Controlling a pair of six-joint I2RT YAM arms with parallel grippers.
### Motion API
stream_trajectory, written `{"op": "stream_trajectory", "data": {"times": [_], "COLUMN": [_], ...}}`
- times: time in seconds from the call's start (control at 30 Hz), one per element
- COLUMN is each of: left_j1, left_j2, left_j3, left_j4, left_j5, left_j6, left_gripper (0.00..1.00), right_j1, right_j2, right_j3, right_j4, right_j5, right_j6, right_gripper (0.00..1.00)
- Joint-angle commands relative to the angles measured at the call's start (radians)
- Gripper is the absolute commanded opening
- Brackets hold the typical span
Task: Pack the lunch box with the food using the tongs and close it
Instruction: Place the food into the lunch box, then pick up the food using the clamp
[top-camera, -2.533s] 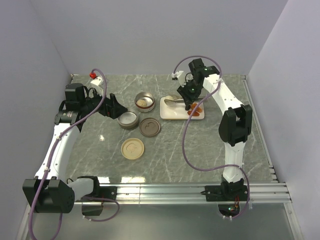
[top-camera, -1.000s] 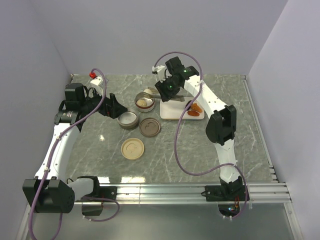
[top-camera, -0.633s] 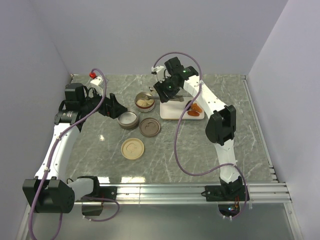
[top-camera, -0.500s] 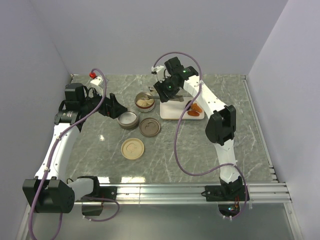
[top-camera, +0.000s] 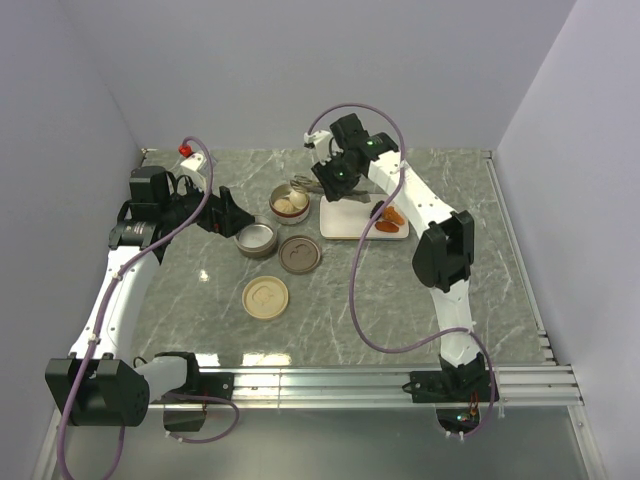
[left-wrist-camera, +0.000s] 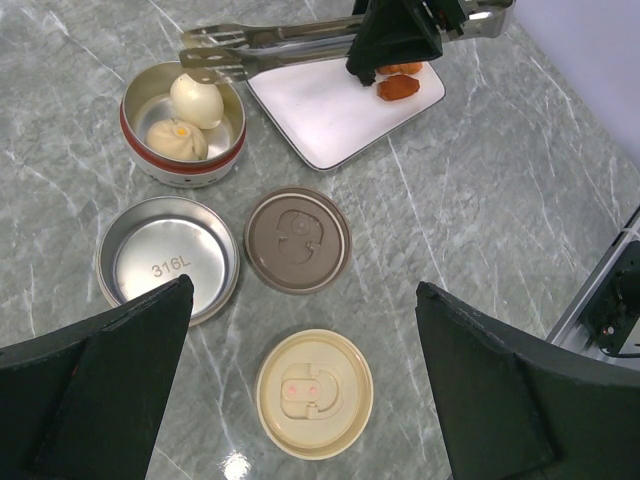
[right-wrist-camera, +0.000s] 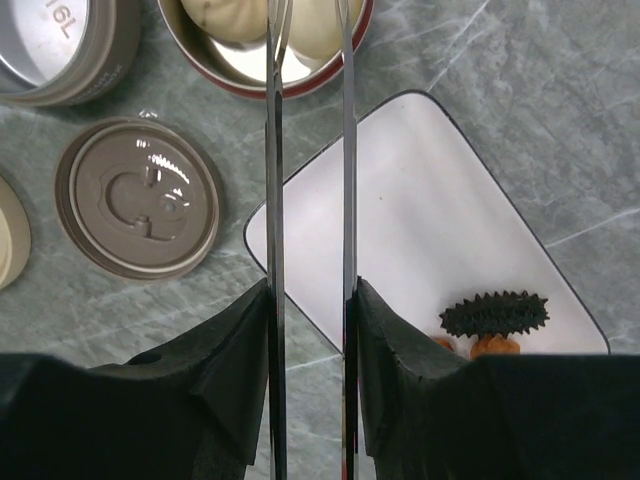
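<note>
Swinging off the white plate (left-wrist-camera: 320, 115), the right gripper (right-wrist-camera: 310, 310) is now reaching toward the plate's 9 o'clock, clenching the tongs (left-wrist-camera: 270, 38) with both arms squeezed between its fingers. The tong tips are hanging empty at the 12 o'clock rim of the red-rimmed bowl (left-wrist-camera: 182, 180), where 2 cream balls (left-wrist-camera: 195, 97) are sitting. This delivery is likely finishing. The black lump (right-wrist-camera: 493, 312) and orange chunks (left-wrist-camera: 397, 88) are waiting at the plate's 3 o'clock end. The left gripper (top-camera: 222, 212) is idling wide open and holding nothing, at the bowl's 9 o'clock.
</note>
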Motion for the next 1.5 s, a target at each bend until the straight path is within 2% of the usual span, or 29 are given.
{"op": "stream_trajectory", "data": {"times": [0.0,0.4,0.9,1.07,1.2,1.47], "left_j1": [0.004,0.004,0.004,0.004,0.004,0.010], "left_j2": [-0.019,-0.014,-0.016,-0.019,-0.021,-0.033], "left_j3": [0.035,0.029,0.024,0.041,0.072,0.126], "left_j4": [0.009,0.023,0.022,0.008,-0.018,-0.069], "left_j5": [-0.006,-0.006,-0.011,-0.014,-0.031,-0.058], "left_j6": [0.009,-0.005,0.000,0.009,0.063,0.130], "left_gripper": [0.99,0.99,0.99,0.99,0.99,0.99], "right_j1": [0.017,0.037,0.040,0.039,0.031,-0.097], "right_j2": [-0.074,0.013,0.048,-0.024,-0.131,-0.303], "right_j3": [-0.017,0.026,0.047,0.046,0.035,-0.098], "right_j4": [-0.018,-0.017,-0.018,-0.017,-0.021,-0.054], "right_j5": [0.007,0.094,0.085,0.037,0.030,-0.078], "right_j6": [-0.027,-0.018,0.002,0.019,0.021,0.031], "right_gripper": [0.42,0.41,0.41,0.42,0.48,0.52]}}
